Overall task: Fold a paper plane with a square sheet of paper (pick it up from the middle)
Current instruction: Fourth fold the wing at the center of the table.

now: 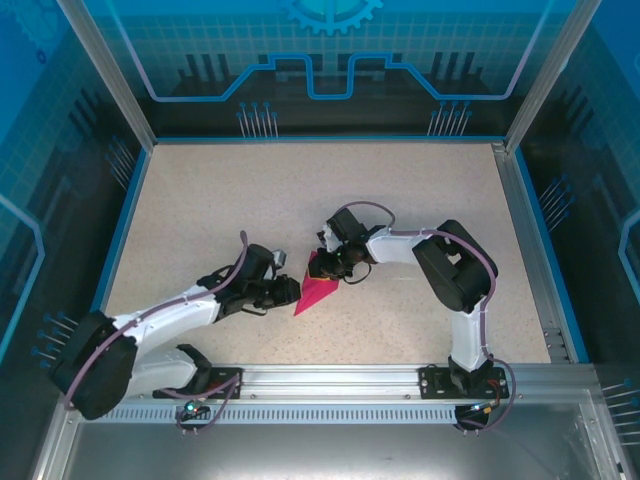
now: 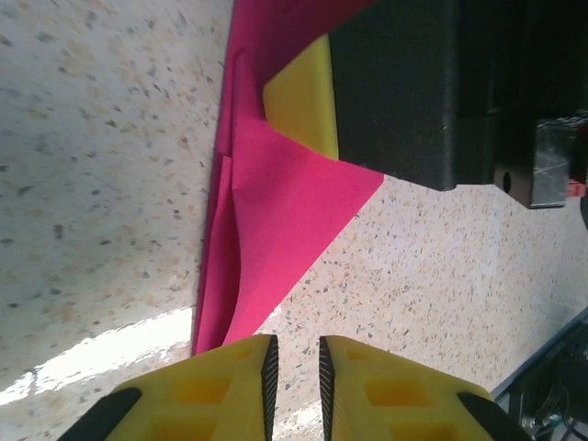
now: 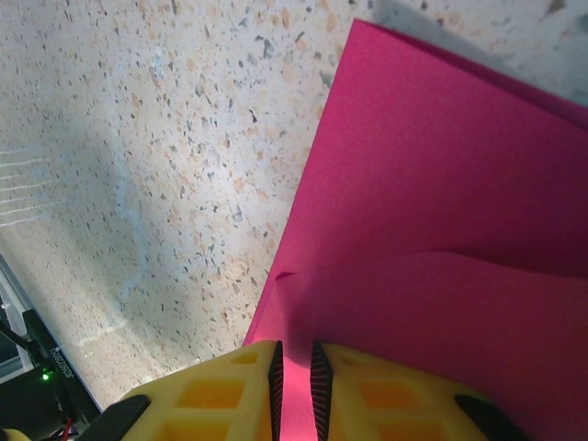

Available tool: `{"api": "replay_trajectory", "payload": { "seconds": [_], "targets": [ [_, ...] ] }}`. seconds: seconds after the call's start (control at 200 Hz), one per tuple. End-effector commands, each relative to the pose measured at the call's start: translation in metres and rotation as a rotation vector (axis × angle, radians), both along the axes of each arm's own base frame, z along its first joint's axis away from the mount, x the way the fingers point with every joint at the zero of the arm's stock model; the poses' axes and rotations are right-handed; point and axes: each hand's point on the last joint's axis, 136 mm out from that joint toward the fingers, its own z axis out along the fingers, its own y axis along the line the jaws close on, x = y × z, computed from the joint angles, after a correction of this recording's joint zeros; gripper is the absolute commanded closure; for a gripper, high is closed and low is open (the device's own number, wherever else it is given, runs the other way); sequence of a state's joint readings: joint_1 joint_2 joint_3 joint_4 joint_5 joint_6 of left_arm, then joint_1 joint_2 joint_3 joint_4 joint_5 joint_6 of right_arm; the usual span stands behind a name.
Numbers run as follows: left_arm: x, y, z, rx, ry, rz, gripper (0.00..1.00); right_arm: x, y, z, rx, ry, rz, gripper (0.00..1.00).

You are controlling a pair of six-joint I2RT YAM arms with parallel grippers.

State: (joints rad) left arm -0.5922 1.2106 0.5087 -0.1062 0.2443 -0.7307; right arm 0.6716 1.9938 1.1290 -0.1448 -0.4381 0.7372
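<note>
While the right gripper (image 3: 296, 360) clamps the paper (image 3: 441, 230), hold it steady. Left gripper (image 2: 294, 354), nearly closed and empty, should press the crease (image 2: 237, 220) flat

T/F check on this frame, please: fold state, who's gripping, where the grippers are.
1. The pink paper is a flat, unfolded square. False: it is folded to a pointed shape, with layered flaps in the wrist views.
2. The right gripper has paper between its fingers. True.
3. The left gripper sits at the far edge of the table. False: it is right at the paper's left side, near the middle of the table.
4. The paper lies between the two grippers. True.
5. The right gripper is parked away from the paper. False: it is on the paper's right side.
</note>
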Motion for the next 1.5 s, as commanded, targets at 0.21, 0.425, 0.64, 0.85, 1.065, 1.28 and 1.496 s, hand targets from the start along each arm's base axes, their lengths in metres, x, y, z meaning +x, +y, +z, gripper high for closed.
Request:
{"api": "replay_trajectory", "payload": {
  "seconds": [0.21, 0.425, 0.64, 0.85, 1.065, 1.28, 1.496],
  "targets": [
    [0.015, -0.034, 0.004, -0.080, 0.007, -0.095, 0.78, -0.024, -0.036, -0.074, -0.246, 0.070, -0.027, 0.79],
    [0.019, -0.041, -0.020, -0.059, 0.068, -0.101, 0.81, -0.026, -0.038, -0.078, -0.249, 0.079, -0.029, 0.79],
    [0.010, -0.026, -0.051, 0.026, 0.145, -0.054, 0.87, -0.024, -0.038, -0.075, -0.240, 0.077, -0.033, 0.79],
    [-0.001, -0.017, -0.045, 0.015, 0.116, -0.052, 0.83, -0.021, -0.037, -0.072, -0.242, 0.072, -0.035, 0.78],
    [-0.002, -0.021, -0.032, -0.004, 0.085, -0.088, 0.79, -0.021, -0.038, -0.072, -0.249, 0.071, -0.037, 0.78],
    [-0.007, -0.012, -0.044, 0.054, 0.106, -0.093, 0.79, -0.021, -0.038, -0.074, -0.250, 0.074, -0.039, 0.78],
    [-0.007, 0.006, -0.060, 0.147, 0.121, -0.035, 0.83, -0.021, -0.038, -0.073, -0.250, 0.074, -0.040, 0.78]
  ]
}}
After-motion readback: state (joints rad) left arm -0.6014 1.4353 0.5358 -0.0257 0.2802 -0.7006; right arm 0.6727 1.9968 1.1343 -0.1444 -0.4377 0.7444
